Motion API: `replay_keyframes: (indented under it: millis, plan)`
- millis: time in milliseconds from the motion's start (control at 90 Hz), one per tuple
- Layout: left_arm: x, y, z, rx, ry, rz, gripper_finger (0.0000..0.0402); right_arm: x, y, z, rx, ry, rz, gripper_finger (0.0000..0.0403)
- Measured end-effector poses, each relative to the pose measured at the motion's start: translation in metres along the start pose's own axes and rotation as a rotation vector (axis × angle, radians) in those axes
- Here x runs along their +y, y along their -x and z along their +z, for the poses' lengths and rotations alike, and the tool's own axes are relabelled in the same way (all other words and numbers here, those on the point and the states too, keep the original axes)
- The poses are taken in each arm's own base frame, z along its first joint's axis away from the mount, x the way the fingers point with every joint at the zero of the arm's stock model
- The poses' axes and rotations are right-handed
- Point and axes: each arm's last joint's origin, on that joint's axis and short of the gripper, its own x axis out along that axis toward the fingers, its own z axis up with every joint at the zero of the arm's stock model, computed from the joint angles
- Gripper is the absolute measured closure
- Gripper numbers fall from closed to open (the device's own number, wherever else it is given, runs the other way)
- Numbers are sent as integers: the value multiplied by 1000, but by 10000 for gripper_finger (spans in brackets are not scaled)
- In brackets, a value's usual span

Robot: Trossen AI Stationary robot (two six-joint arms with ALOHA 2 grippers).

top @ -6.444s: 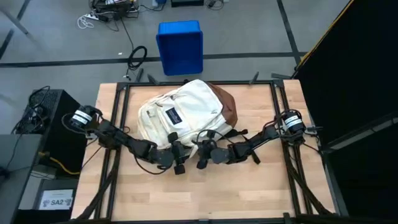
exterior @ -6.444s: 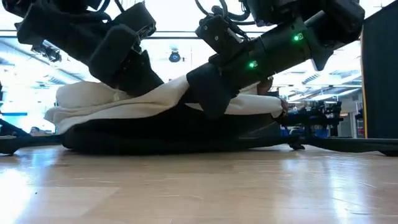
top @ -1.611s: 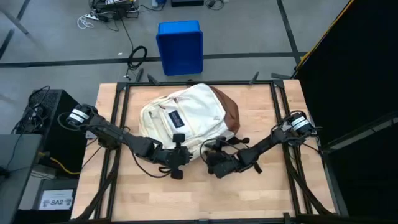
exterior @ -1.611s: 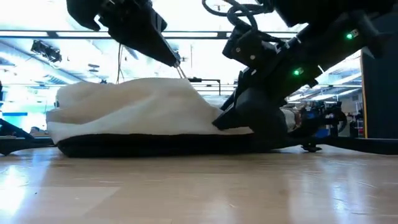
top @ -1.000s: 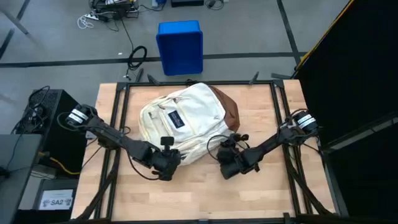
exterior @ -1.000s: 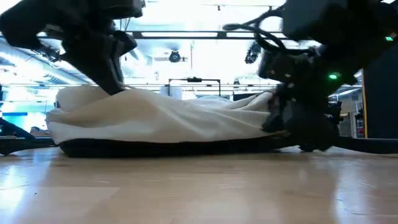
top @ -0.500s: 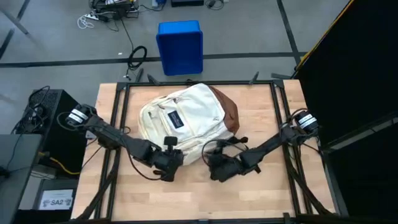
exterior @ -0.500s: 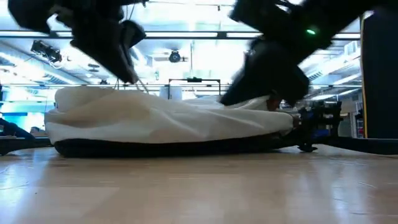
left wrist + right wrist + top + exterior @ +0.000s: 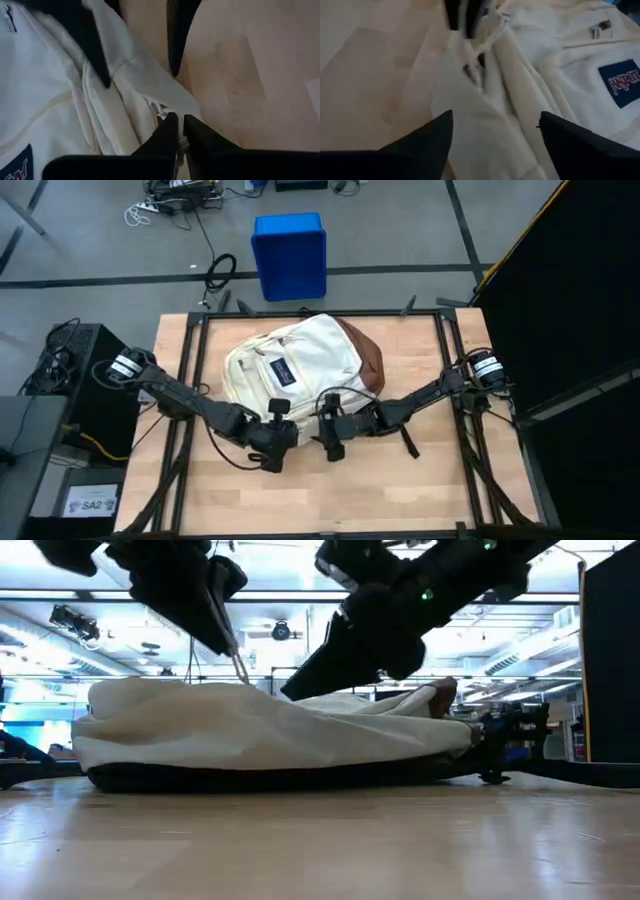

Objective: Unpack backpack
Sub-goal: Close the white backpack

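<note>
Cream fabric backpack [image 9: 292,370] laid flat mid-tabletop [image 9: 420,480], front pocket w/ dark logo patch [image 9: 279,370] up, brown base pointing toward right arm's side. Prob. laid that way so zip edge nearest arms can be reached.

Left claw [image 9: 179,131] pinched nearly closed on small zip pull [image 9: 159,109] at near edge of bag; cloth tented up there in low view, so pull seems tensioned. Right claw [image 9: 495,131] spread wide, nothing held, hovering just over same seam, fabric below. Looks like opening stage, nothing taken out yet.
</note>
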Motion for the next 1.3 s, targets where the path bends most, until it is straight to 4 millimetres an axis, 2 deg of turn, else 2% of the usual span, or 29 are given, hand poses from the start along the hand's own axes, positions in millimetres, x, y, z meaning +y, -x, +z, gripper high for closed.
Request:
replay_keyframes:
  millis: [144, 267, 444, 544, 711, 767, 1000, 1300]
  plan:
    - [6, 4, 9, -13, -2, -3, 401, -1, -8, -8, 26, 6, 37, 132]
    - [7, 10, 19, -52, -16, -12, 401, 5, -21, -19, 54, 10, 70, 149]
    - [8, 11, 19, -49, -17, -15, 401, 9, -33, -26, 84, 26, 33, 183]
    - [7, 11, 19, -43, -12, -28, 401, 11, -32, -25, 82, 49, 11, 233]
    - [4, 12, 14, 3, 11, -49, 401, 17, -24, -22, 100, 96, 8, 366]
    - [3, 13, 12, 25, 16, -51, 401, 19, -20, -22, 119, 104, 10, 390]
    - [-6, 18, -3, 150, 52, -39, 401, 31, 3, -25, 256, 59, -36, 401]
    - [-29, 28, -8, 149, 69, -110, 401, 37, 38, -35, 442, 45, -149, 403]
